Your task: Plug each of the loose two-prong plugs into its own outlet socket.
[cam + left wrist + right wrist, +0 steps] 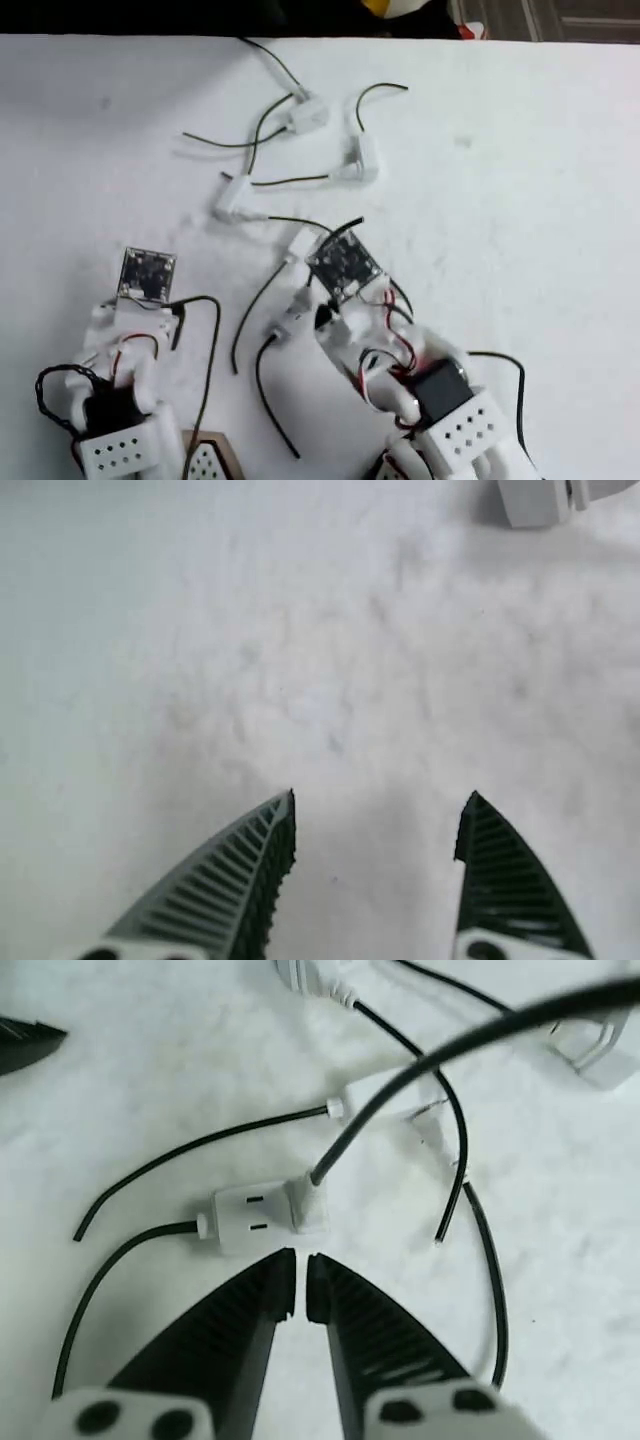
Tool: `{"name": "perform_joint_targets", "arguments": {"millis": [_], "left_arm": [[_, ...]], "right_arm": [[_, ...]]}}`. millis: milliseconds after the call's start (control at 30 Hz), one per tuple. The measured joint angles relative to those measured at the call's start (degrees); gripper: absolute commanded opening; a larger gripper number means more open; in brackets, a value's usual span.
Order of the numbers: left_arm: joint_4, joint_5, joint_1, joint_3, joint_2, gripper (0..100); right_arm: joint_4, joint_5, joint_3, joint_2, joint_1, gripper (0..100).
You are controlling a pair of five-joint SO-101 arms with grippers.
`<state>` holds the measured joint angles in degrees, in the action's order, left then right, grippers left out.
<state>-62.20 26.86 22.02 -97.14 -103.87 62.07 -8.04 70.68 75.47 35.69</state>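
Though cord [150, 1232] black, socket [245, 1218] white — two slots showing.

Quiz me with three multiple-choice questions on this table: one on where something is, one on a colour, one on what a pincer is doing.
1. The right pincer points at: A) a white socket B) a red cup C) a person's hand
2. The loose cords are: A) yellow B) black C) blue
3. The left pincer is: A) shut on a plug B) shut on a cord C) open and empty
Answers: 1 A, the two-slot socket lies just past its tips. 2 B, each one is black. 3 C, its fingers stand apart over bare table.
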Motion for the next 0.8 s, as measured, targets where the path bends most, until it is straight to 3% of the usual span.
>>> {"name": "perform_joint_targets", "arguments": {"millis": [133,300,800], "left_arm": [[0.0,0.0,0.0,0.0,0.0,26],[0.0,0.0,0.0,0.0,0.0,26],[0.0,0.0,0.0,0.0,0.0,26]], "right_arm": [[1.6,-2.2,0.5,-1.8,0.3,1.6],[-0.1,-3.2,0.5,-15.1,2.8,1.7],[-35.2,0.3,-3.3,-53.8,7.2,1.7]]}}
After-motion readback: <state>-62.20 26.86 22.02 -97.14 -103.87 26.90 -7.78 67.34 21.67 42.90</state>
